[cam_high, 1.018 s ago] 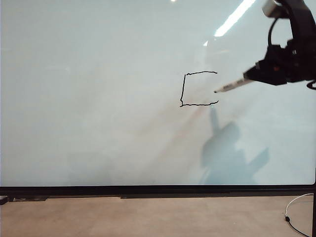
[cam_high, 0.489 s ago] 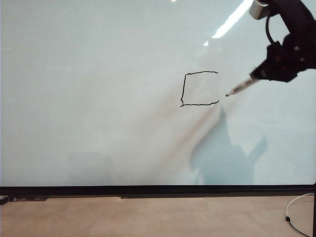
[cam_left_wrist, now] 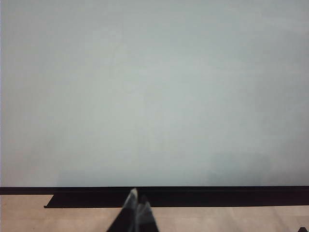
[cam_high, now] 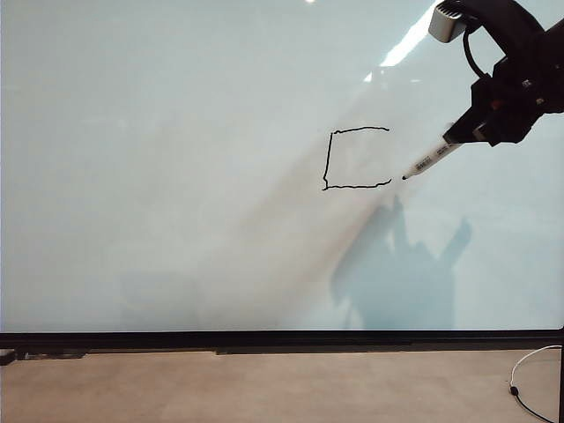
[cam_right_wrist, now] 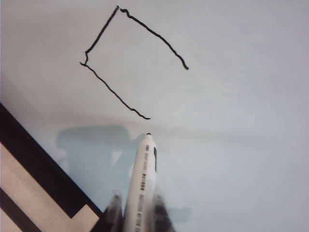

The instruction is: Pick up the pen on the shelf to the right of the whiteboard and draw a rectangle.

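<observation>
The whiteboard point(cam_high: 176, 176) fills most of the exterior view. On it stands a black outline with three sides drawn, the rectangle point(cam_high: 352, 159), its right side open. My right gripper point(cam_high: 463, 132) at the upper right is shut on the pen point(cam_high: 432, 161), a white marker slanting down to the left. The pen's black tip sits just right of the outline's lower right end. In the right wrist view the pen point(cam_right_wrist: 142, 183) sticks out between the fingers point(cam_right_wrist: 113, 212), tip close to the end of the lower line of the rectangle point(cam_right_wrist: 130, 63). My left gripper point(cam_left_wrist: 137, 203) is shut, low before the whiteboard point(cam_left_wrist: 154, 96).
The board's black bottom edge point(cam_high: 282, 339) runs above a tan surface point(cam_high: 264, 388). A white cable point(cam_high: 529, 379) lies at the lower right. The arm's shadow point(cam_high: 397, 273) falls on the board below the pen. A ceiling light reflection point(cam_high: 419, 31) shows at the top right.
The right gripper has turned, so the pen now slants more steeply. Its tip has moved right and down from beside the open side to near the lower right corner. The outline is unchanged.
</observation>
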`<action>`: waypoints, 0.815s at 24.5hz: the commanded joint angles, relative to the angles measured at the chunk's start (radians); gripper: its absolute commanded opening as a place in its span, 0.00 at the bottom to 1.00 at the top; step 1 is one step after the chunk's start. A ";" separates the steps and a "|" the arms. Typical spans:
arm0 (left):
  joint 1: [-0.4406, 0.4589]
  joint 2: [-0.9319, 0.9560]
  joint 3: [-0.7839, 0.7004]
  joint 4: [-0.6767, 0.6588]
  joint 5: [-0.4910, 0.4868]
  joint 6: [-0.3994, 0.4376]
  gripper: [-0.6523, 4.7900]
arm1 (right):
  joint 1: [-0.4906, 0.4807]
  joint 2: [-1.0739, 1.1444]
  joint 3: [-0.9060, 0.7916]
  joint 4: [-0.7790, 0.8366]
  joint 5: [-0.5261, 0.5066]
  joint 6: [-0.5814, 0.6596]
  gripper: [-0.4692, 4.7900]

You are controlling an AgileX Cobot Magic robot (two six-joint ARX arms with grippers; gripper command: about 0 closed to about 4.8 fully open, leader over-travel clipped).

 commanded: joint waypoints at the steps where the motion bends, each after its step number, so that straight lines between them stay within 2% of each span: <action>1: 0.000 0.000 0.003 0.006 0.000 0.004 0.11 | 0.001 -0.005 0.006 0.008 -0.019 -0.016 0.08; 9: 0.000 0.000 0.003 0.006 0.000 0.004 0.11 | 0.001 0.053 0.041 -0.002 -0.053 -0.022 0.08; 20: 0.000 0.000 0.003 0.006 0.000 0.004 0.11 | 0.000 0.084 0.055 0.038 -0.048 -0.022 0.08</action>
